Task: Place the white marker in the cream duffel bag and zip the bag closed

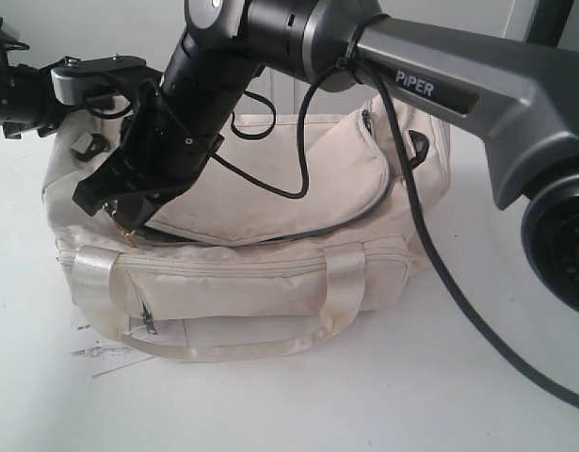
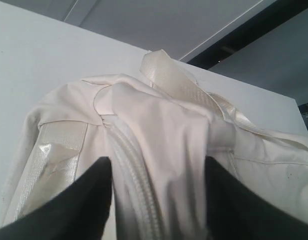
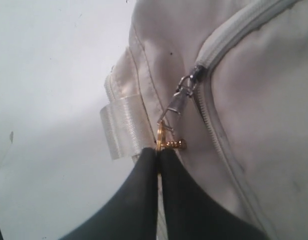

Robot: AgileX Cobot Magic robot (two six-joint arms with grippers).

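Observation:
The cream duffel bag [image 1: 298, 188] lies on the white table with its top flap bulging. My right arm reaches across it to its left end. There my right gripper [image 3: 158, 150] is shut on the gold clasp [image 3: 166, 141] that hangs from the zipper slider [image 3: 186, 85]; in the exterior view its tip [image 1: 127, 231] sits at the top zipper's left end. My left gripper [image 2: 156, 162] is open at the same end of the bag [image 2: 159, 115], with a fold of fabric and a zipper line [image 2: 138, 190] between its fingers. The white marker is out of view.
A small white paper tag [image 1: 110, 353] lies on the table [image 1: 298, 405] under the bag's front left corner. The right arm's black cable [image 1: 411, 188] drapes over the bag and down to the right. A satin handle [image 1: 341, 282] loops over the front.

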